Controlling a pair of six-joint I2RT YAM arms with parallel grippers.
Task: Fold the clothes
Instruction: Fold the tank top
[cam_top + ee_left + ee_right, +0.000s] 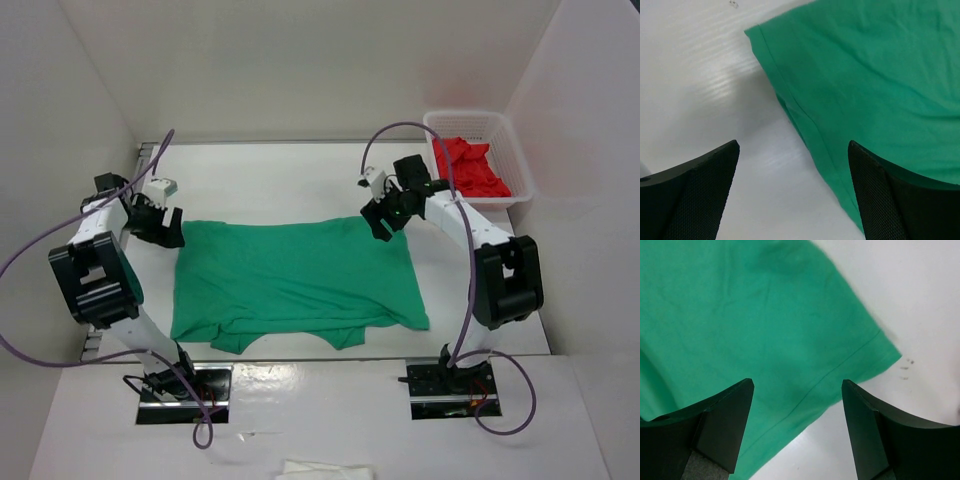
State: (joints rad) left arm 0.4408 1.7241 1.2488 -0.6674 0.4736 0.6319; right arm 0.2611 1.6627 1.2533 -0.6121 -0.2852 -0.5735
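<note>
Top external view: green T-shirt [300,275] spread on the worktop [290,180], near-left of the basket [478,116]. Right tool [383,225] — nearest the basket — and left tool [160,228], farthest from it, gape empty. Fabric looks thin, limp, light; pinch hemmed corners.

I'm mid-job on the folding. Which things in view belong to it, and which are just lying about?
Belongs to the job: green T-shirt; left claw and right claw, both open over its far corners.
Lying about: red garment; white basket holding it; white scrap at the near edge.
</note>
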